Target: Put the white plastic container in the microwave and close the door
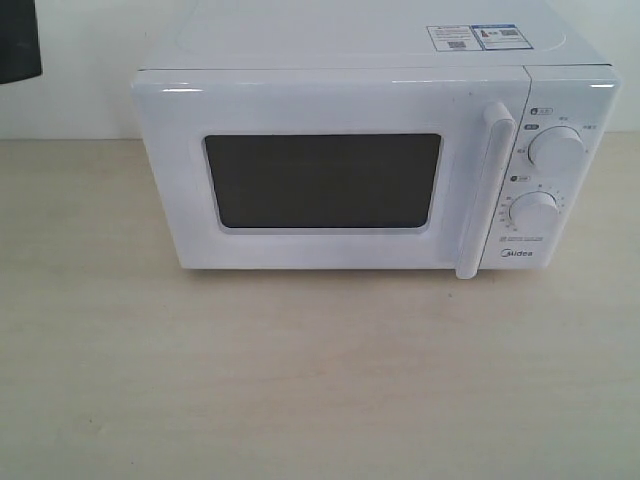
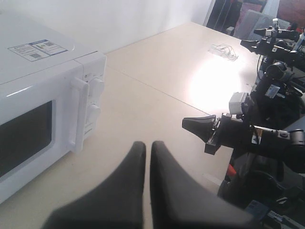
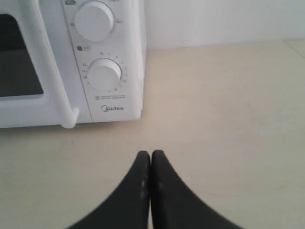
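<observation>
The left tool (image 2: 147, 144) and right tool (image 3: 150, 153) have matte black, smoothly tapering fingers; the right's carry pale specks.

The shut door (image 1: 300, 100) closes off the microwave (image 1: 575, 90); open tabletop (image 1: 320, 380) lies before it and on both sides.

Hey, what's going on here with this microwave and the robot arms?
Nothing is being handled right now. The microwave sits on the table with its door shut. The left gripper and right gripper are both closed and empty, hovering over the table away from the microwave. The white plastic container shows in no view, and the dark window hides whether it is inside.
</observation>
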Controlling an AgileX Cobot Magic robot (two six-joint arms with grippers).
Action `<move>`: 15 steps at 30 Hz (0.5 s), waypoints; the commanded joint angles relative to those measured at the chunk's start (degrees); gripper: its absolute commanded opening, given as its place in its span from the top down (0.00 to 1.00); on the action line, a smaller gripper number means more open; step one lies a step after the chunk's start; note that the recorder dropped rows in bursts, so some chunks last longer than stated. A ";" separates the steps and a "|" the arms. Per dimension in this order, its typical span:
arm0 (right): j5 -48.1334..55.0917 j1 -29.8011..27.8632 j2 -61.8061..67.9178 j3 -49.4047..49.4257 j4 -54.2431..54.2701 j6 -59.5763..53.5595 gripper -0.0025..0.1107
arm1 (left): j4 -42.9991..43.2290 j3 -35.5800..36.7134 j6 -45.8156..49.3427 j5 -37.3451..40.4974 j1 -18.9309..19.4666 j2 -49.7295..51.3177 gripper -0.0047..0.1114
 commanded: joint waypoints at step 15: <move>-1.00 -2.82 -0.24 0.56 -0.53 -4.96 0.98 | 0.15 -0.09 -0.21 -0.08 -0.24 -0.29 0.92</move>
